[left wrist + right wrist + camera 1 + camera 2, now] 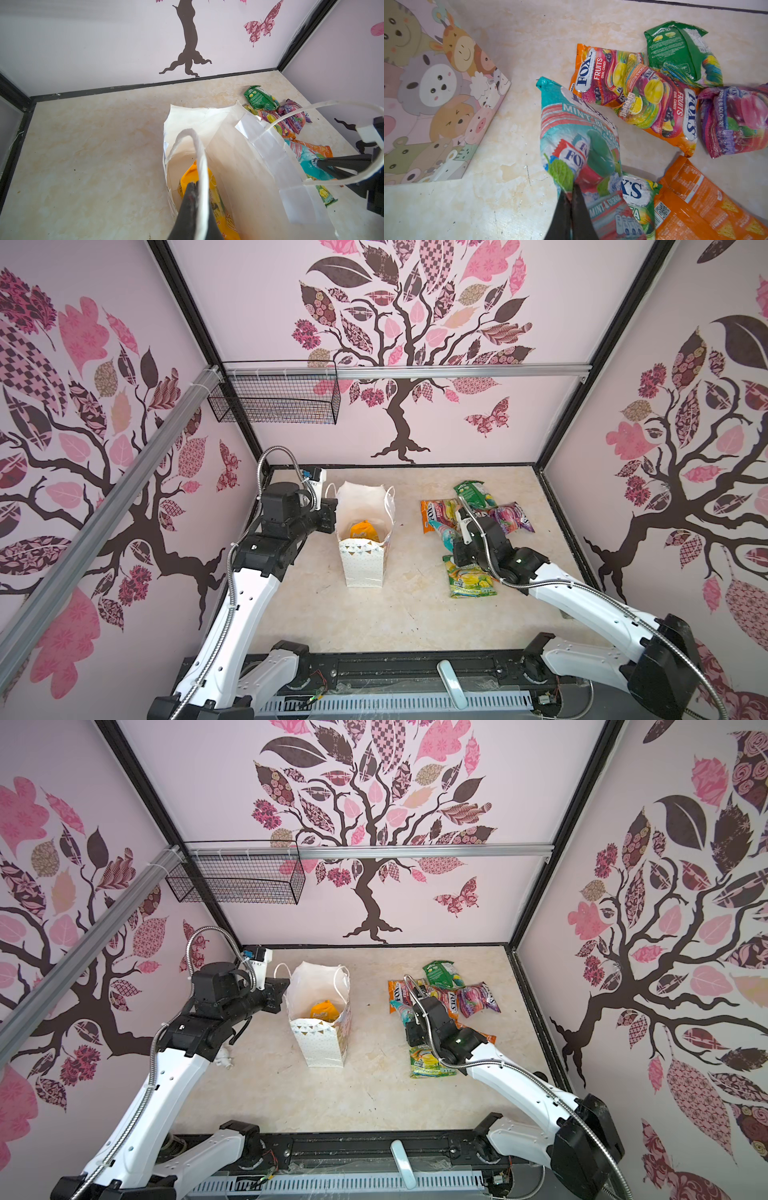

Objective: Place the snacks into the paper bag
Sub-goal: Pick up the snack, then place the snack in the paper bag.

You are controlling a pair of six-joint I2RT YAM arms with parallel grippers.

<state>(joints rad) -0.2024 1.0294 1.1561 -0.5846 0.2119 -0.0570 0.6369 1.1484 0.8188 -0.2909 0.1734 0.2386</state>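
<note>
The right end effector [571,192] is clamping shut on the teal pouch [571,128], right of the paper bag [363,568]; the left end effector [193,185] is pinching its handle [200,153]. Held by one edge, the glossy pouch may be slipping free.

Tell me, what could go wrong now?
The right end effector pinches the teal mint pouch only at one edge, so it may slip out while carried. The left end effector holds the paper bag by one thin string handle; a knock from the pouch might tip it.
</note>
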